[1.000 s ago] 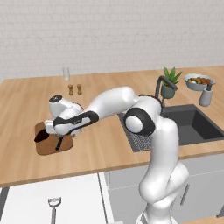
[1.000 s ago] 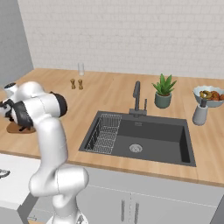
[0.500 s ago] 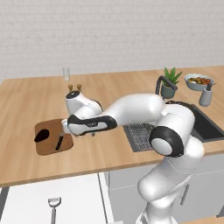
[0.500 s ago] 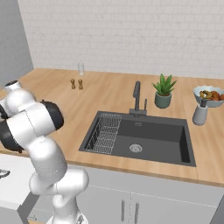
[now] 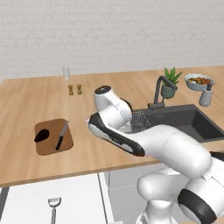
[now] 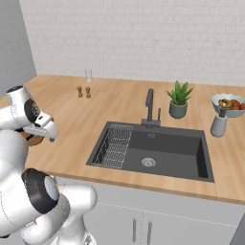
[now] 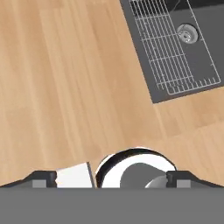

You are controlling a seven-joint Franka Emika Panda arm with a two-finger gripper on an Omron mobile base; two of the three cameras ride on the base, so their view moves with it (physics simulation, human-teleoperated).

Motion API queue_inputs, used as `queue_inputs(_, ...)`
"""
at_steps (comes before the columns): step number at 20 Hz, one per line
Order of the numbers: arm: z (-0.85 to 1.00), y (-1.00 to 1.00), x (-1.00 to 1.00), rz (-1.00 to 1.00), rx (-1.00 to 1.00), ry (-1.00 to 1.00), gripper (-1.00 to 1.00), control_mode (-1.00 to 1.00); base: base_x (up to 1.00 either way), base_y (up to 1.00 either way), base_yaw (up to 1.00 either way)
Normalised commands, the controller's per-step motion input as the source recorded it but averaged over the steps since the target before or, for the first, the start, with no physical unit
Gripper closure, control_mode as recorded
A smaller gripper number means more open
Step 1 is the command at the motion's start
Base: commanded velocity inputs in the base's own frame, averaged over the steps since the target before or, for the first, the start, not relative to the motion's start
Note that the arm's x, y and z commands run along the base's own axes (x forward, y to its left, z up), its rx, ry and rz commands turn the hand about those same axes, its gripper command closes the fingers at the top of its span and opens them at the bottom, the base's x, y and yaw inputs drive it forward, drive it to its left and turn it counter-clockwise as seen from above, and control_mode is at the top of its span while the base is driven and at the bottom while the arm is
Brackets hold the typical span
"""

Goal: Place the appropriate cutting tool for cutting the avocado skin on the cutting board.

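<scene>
Since a second ago the arm has swung back off the board [image 5: 51, 144] toward the sink [image 5: 183, 120], leaving the knife [image 5: 61, 135] lying flat on the board, just right of the avocado [image 5: 41, 135]. Below the counter's edge lies a peeler [image 5: 54, 209]. From the hand view, the fingers [image 7: 43, 178] sit far apart at the bottom corners, holding nothing, above bare counter [image 7: 65, 87] beside the sink's rack [image 7: 170, 48].

The arm [image 5: 166, 148] is made of glossy white, rounded shell segments joined by dark grey rings, with a black band along 1 link and round grey end caps.
</scene>
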Motion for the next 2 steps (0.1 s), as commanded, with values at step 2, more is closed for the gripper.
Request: queue_inputs(2, 0.75, -1.0, -0.8, 0.0, 0.0, 0.0, -1.0, -1.0, 0.0, 0.0, 0.0)
